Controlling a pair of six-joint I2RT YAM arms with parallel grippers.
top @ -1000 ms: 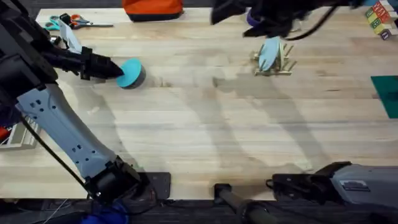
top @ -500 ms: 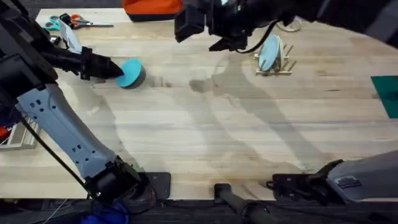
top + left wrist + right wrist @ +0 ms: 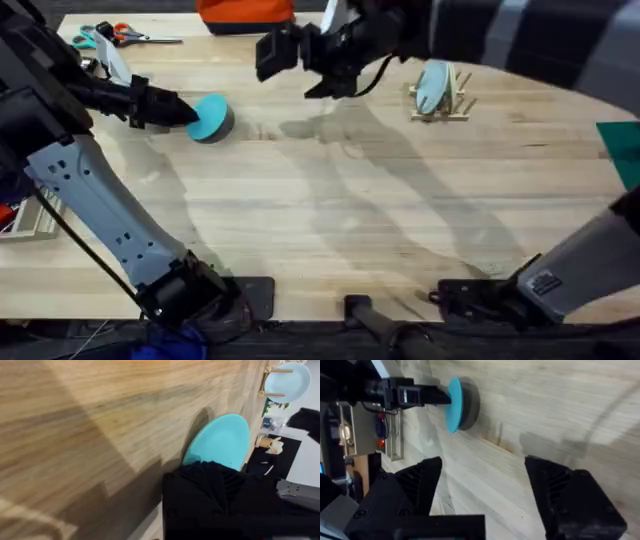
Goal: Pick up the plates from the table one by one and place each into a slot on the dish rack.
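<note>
A turquoise plate stands tilted on its edge on the table at the far left, and my left gripper is shut on its rim. The left wrist view shows that plate under my black fingers. A second plate stands in a slot of the dish rack at the back right. My right gripper hovers open between rack and held plate, nothing in it. Through its wide-open fingers I see the held plate edge-on.
Scissors lie at the back left corner and an orange object sits at the back edge. A dark teal mat lies at the right edge. The right arm stretches across the back of the table.
My right arm has swung left from over the dish rack toward the left gripper's plate. One plate stays in the rack. The left arm and its plate have not moved.
</note>
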